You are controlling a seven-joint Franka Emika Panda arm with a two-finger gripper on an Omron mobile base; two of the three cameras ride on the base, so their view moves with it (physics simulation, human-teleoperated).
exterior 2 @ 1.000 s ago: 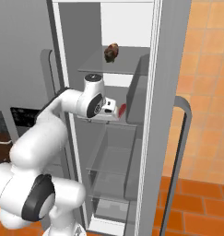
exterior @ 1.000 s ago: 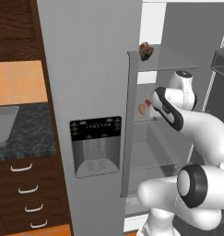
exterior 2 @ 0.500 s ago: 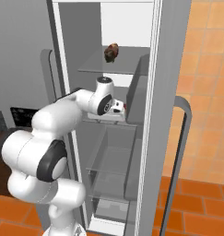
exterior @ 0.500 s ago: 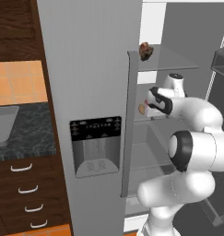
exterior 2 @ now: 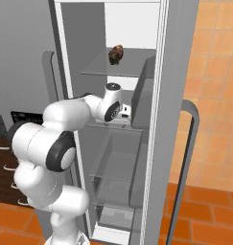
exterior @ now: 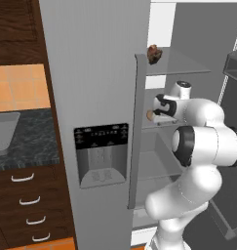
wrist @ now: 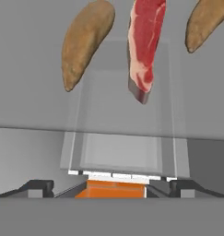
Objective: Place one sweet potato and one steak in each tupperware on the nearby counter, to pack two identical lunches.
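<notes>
In the hand view, two tan sweet potatoes [wrist: 88, 41] [wrist: 208, 23] lie on a glass fridge shelf with a red steak [wrist: 145, 46] between them. My gripper [wrist: 112, 186] is open, its fingertips [wrist: 39, 186] wide apart and short of all three, touching nothing. In the left base view the gripper [exterior: 155, 111] reaches onto the middle shelf beside one sweet potato [exterior: 150, 115]. The right base view has the gripper [exterior 2: 127, 112] at the same shelf. No tupperware that I can be sure of is in view.
The open fridge has a brown lumpy item [exterior: 153, 53] [exterior 2: 115, 54] on its top shelf. The fridge door edge [exterior: 134, 132] stands left of the arm. A pale grey basin [exterior: 4, 132] sits on the dark counter far left, above drawers [exterior: 27, 200].
The arm has folded and reached deeper into the fridge, bringing the hand to the middle shelf over the steak and sweet potatoes. The jaws stayed open.
</notes>
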